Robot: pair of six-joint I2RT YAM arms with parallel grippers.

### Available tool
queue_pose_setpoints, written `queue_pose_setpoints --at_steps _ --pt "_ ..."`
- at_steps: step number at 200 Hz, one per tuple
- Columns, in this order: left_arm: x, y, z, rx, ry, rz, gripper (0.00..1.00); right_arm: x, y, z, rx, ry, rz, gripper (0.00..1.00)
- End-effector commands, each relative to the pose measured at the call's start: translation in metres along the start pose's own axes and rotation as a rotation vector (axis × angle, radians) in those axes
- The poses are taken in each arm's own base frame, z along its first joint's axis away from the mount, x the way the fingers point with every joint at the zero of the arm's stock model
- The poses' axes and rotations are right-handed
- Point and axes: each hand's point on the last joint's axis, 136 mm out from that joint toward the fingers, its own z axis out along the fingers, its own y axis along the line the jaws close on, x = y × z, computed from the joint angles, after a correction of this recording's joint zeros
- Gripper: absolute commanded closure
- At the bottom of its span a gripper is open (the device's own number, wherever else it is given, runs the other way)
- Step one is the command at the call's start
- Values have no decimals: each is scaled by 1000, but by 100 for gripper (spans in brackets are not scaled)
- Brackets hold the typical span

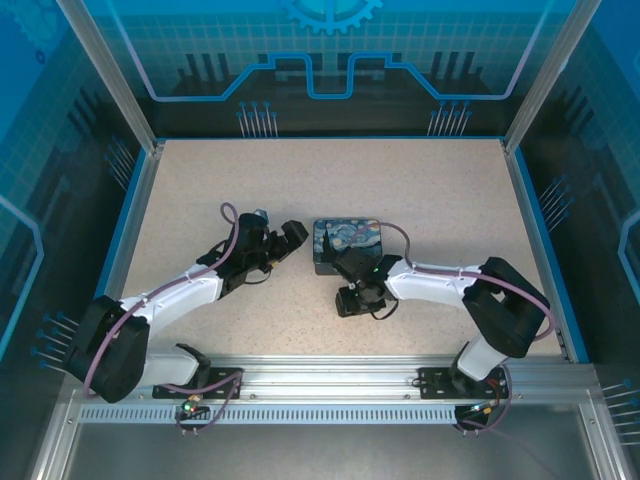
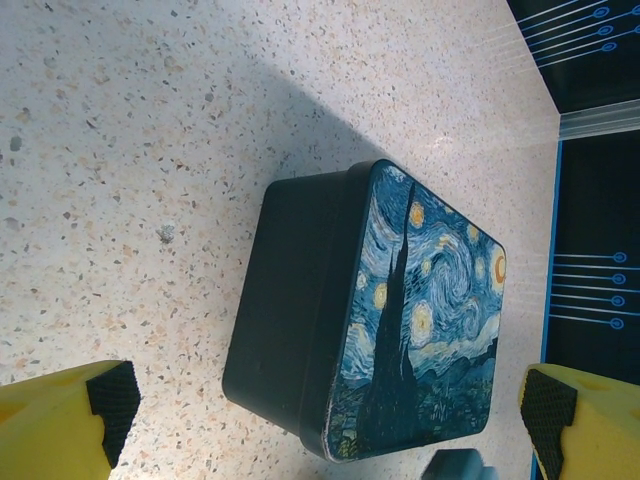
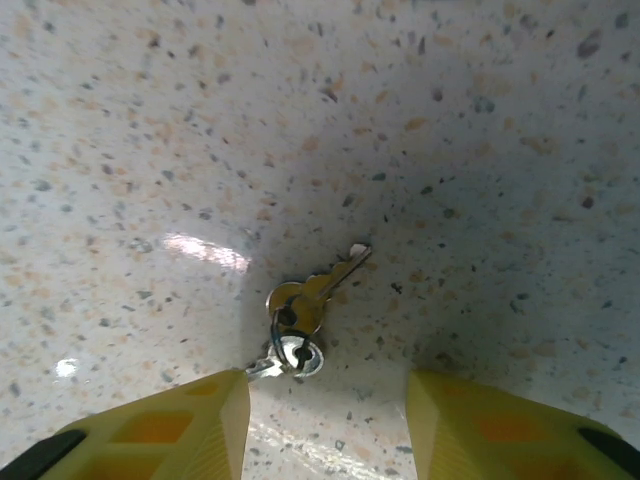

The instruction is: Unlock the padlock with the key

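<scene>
Two small keys on a ring, one brassy [image 3: 318, 290] and one silvery [image 3: 297, 354], lie flat on the speckled table. My right gripper [image 3: 325, 430] hangs just above them, open, a yellow finger [image 3: 170, 430] on either side and nothing held. In the top view the right gripper [image 1: 352, 297] points down at the table just in front of the box. My left gripper [image 1: 291, 236] is open to the left of the box, its black pads [image 2: 112, 398] spread wide and empty. The padlock is hidden from me. A small bluish-grey shape [image 2: 458, 466] is cut off at the bottom edge; I cannot tell what it is.
A dark rectangular box with a swirly blue-and-yellow painted lid [image 1: 348, 243] [image 2: 425, 315] stands mid-table between the two grippers. A blue rim [image 1: 536, 235] and glass walls bound the table. Bare tabletop [image 1: 330, 180] stretches behind the box.
</scene>
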Motion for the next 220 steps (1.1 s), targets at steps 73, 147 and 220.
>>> queue_pose_setpoints --at_steps 73,147,220 --pt "-1 -1 -1 18 -2 -16 1 -12 17 11 55 -18 24 58" --pt "-1 0 -1 19 1 -25 1 5 2 27 202 10 -29 83" --pt "0 0 -7 12 3 -14 1 -4 9 6 45 -99 -161 100"
